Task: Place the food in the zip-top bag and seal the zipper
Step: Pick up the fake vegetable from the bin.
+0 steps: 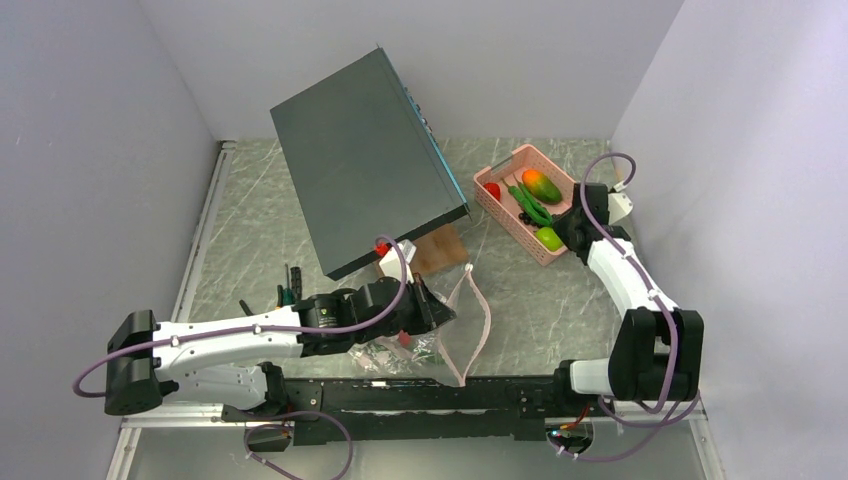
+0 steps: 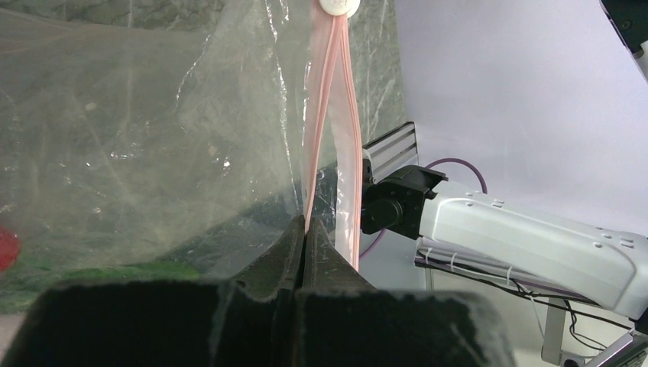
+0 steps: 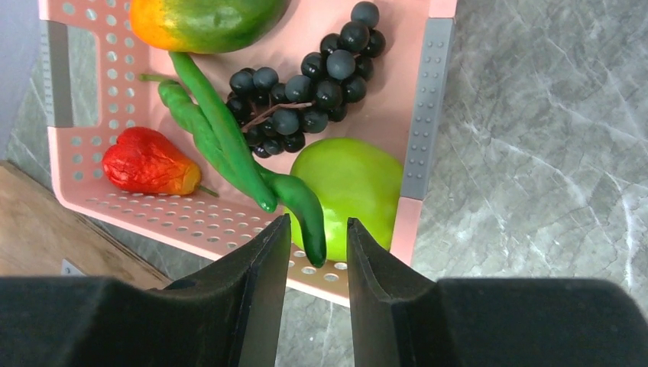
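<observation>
Clear floppy zip-top bag (image 1: 440, 345) at near edge of grey marble table (image 1: 280, 240), left tool (image 2: 306, 229) clamped on its pale pink zipper strip (image 2: 330, 115), right tool (image 3: 319, 252) narrowly parted over long green pod (image 3: 298, 202) in pink perforated basket (image 3: 424, 115)

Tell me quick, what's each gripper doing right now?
Left gripper: jaws closed on the zipper of the zip-top bag.
Right gripper: jaws open, holding nothing, above a green pod in the basket.
</observation>
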You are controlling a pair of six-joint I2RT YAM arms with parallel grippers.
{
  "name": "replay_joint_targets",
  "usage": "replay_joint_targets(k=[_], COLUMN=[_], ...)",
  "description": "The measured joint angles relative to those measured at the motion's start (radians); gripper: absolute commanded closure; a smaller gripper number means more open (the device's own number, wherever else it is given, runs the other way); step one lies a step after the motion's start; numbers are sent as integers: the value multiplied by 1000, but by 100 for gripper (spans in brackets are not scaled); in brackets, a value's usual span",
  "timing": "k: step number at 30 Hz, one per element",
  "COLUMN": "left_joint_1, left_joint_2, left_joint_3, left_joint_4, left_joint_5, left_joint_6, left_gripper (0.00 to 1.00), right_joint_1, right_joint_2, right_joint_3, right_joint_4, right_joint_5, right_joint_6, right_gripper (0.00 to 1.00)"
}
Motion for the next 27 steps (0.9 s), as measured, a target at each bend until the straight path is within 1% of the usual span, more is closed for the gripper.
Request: replay_joint_targets(k=[6,10,12,13,14,16,17,23,27], left_joint_1=[0,0,0,0,0,0,0,0,0], left_joint_2=[1,1,1,1,1,1,1,1,1], left_joint_3=[0,0,0,0,0,0,0,0,0], left_joint_4=[0,0,0,-1,-1,-3,-5,-15,-15], left_joint_5=[0,0,0,0,0,0,0,0,0], left_joint_6=[0,0,0,0,0,0,0,0,0], left_gripper=[100,100,100,100,100,100,100,100,100], right_joint_1=[0,-1,-1,-1,-1,-1,-1,-1,-1], right_joint_2=[27,46,56,62,66,72,74,68,12], right_joint_3=[-13,-16,-16,-16,-16,-16,-16,-16,-13], right_joint_4=[23,49,58,63,67,77,82,86,59], right_joint_5=[0,1,1,1,2,4,4,4,10], right_joint_6=[-1,-8,-14,-17,-21,-30,-35,-55,-79], right_gripper=[67,73,79,87,92,99,100,100,100])
